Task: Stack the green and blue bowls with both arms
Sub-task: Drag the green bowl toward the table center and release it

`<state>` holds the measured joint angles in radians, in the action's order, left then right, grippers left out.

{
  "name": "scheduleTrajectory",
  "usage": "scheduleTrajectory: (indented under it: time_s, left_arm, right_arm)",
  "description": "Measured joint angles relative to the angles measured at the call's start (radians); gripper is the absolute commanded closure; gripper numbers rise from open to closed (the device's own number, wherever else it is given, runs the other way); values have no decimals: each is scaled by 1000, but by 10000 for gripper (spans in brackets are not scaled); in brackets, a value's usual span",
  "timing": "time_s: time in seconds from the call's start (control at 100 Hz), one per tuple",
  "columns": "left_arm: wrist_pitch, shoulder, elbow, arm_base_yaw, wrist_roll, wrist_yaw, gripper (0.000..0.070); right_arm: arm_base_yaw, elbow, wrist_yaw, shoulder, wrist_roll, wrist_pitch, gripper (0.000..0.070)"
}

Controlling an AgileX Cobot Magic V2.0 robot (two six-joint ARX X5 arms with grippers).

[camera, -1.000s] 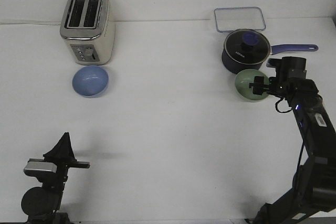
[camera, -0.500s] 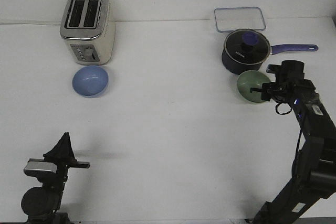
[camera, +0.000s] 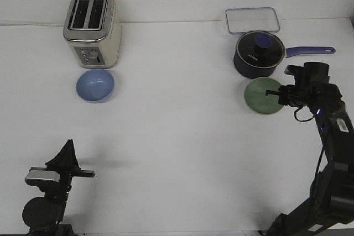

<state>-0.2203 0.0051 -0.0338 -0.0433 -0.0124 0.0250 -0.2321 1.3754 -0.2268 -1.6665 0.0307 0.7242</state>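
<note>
Green bowl [camera: 264,95]: small, round, matte, pale sage, its interior tipped slightly toward the camera. Lies just in front of the saucepan [camera: 258,54], nearly touching its wall. Against the pictures half a second and a second back, it sits a little lower and further left, and shows more of its inside.

Right gripper [camera: 275,94]: black, pointed fingers, reaching sideways over the green bowl's right rim and clamped on that rim. The right arm [camera: 326,109] carries a silver-grey and black wrist block beside the saucepan's handle; it has shifted slightly right since the earlier frames.

Blue bowl [camera: 95,85]: light periwinkle, matte, round, same size as the green one. Far to the left of the saucepan, directly in front of the toaster [camera: 91,28]. Unmoved.

Left gripper [camera: 69,153]: black pointed shape on a grey wrist block, low at the near left, well apart from the saucepan and both bowls. Its fingers are closed. Unmoved.

Saucepan: dark navy, glossy, lidded with a purple knob; purple handle pointing right.

Toaster: cream and brushed metal, two slots, upright.

Container [camera: 252,20]: clear, rectangular, shallow, rounded corners, just behind the saucepan.

Table [camera: 177,136]: plain white, smooth, meeting a pale wall behind the saucepan.
</note>
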Motion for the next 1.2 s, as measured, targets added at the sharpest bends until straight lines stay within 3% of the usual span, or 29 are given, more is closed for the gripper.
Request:
scheduleTrajectory:
  time_s: [0.13,0.4,0.6,0.77,1.2]
  left_arm:
    - [0,0,0,0,0,0,688]
    - [0,0,0,0,0,0,688]
    - [0,0,0,0,0,0,688]
    - [0,0,0,0,0,0,688]
    - [0,0,0,0,0,0,688]
  right_arm:
    - [55,0,-95,106,11,37,700]
    - [309,-2,-139,162,18,94,700]
    - [545,-23,-85,127,23,84,700]
    - [671,-32,-55,56,44,45,700]
    - [776,-33,-45,-109,76,-13,700]
